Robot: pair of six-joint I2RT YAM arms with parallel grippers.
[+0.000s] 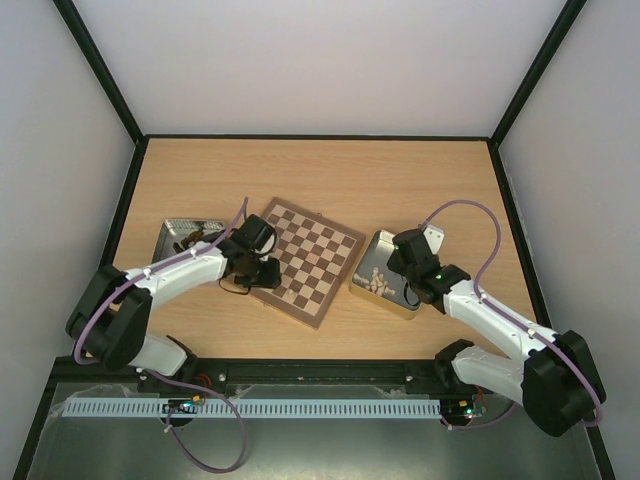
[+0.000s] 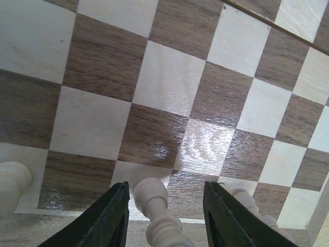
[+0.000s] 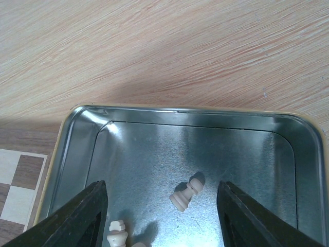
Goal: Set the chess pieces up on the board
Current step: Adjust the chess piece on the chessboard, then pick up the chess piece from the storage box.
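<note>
The chessboard (image 1: 312, 262) lies at the table's middle, turned at an angle. My left gripper (image 1: 266, 276) is low over its near-left edge. In the left wrist view the gripper (image 2: 165, 190) is open around an upright cream piece (image 2: 152, 196) that stands close to the left finger (image 2: 112, 216). Two more cream pieces stand on the edge row, one at the left (image 2: 12, 181) and one behind the right finger (image 2: 245, 199). My right gripper (image 1: 392, 272) hangs open over the gold tin (image 1: 362, 285). In the right wrist view the gripper (image 3: 162, 188) is above a cream pawn (image 3: 186, 194) lying on its side.
Another cream piece (image 3: 117, 234) stands at the tin's near-left, by the left finger. The tin's rim (image 3: 180, 109) borders the board's corner (image 3: 20, 177). A silver tray (image 1: 180, 228) with dark pieces sits at the back left, behind my left arm.
</note>
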